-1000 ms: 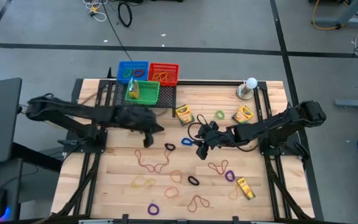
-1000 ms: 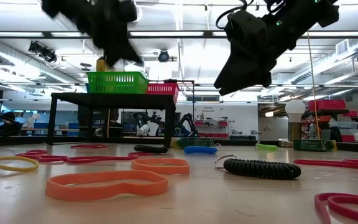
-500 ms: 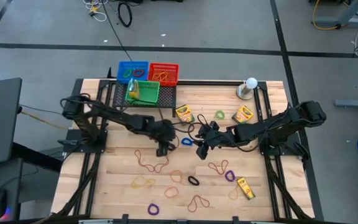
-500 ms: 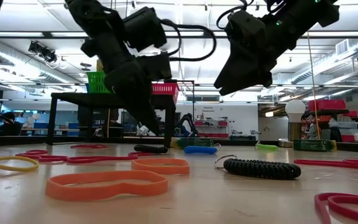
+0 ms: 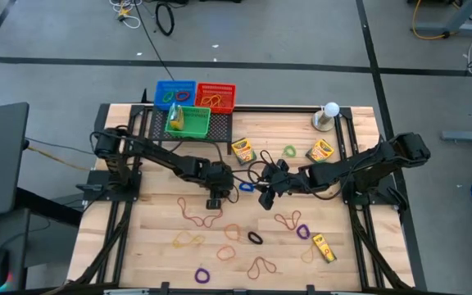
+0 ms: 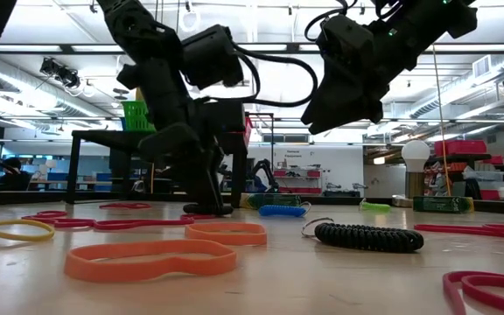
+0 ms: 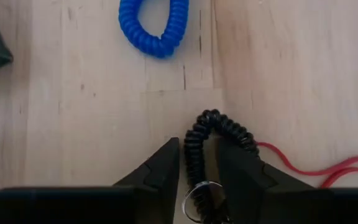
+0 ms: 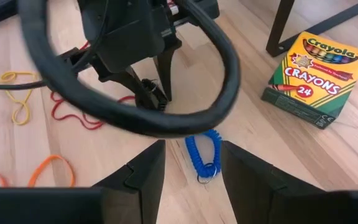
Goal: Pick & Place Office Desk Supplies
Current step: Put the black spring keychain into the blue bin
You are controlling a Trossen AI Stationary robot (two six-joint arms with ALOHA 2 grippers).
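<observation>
A black coiled loop (image 7: pixel 194 134) with a metal ring lies on the wooden table. My left gripper (image 7: pixel 197 144) is down over it, open. One finger stands on each side of one strand, and wood shows between them. From table height the left gripper (image 6: pixel 210 199) reaches down to the table at that loop (image 6: pixel 206 210). My right gripper (image 8: pixel 193 162) hangs open above a blue coiled loop (image 8: pixel 204 155), clear of it. In the high view the left gripper (image 5: pixel 214 200) and right gripper (image 5: pixel 266 195) flank the blue loop (image 5: pixel 247 187).
Blue (image 5: pixel 174 92), red (image 5: pixel 215 96) and green (image 5: pixel 188 121) baskets stand on a black rack at the far edge. Crayon boxes (image 5: pixel 242 150) (image 5: pixel 320 151) (image 5: pixel 324 247), a white ball (image 5: pixel 329 115) and several loose bands (image 5: pixel 199 215) lie about. The left arm's cable (image 8: pixel 135 121) loops across the right wrist view.
My left gripper has swung from near the basket rack toward the table's right and near side. It has sunk steeply until its fingers stand at the table over the black coiled loop. My right gripper has kept still.
</observation>
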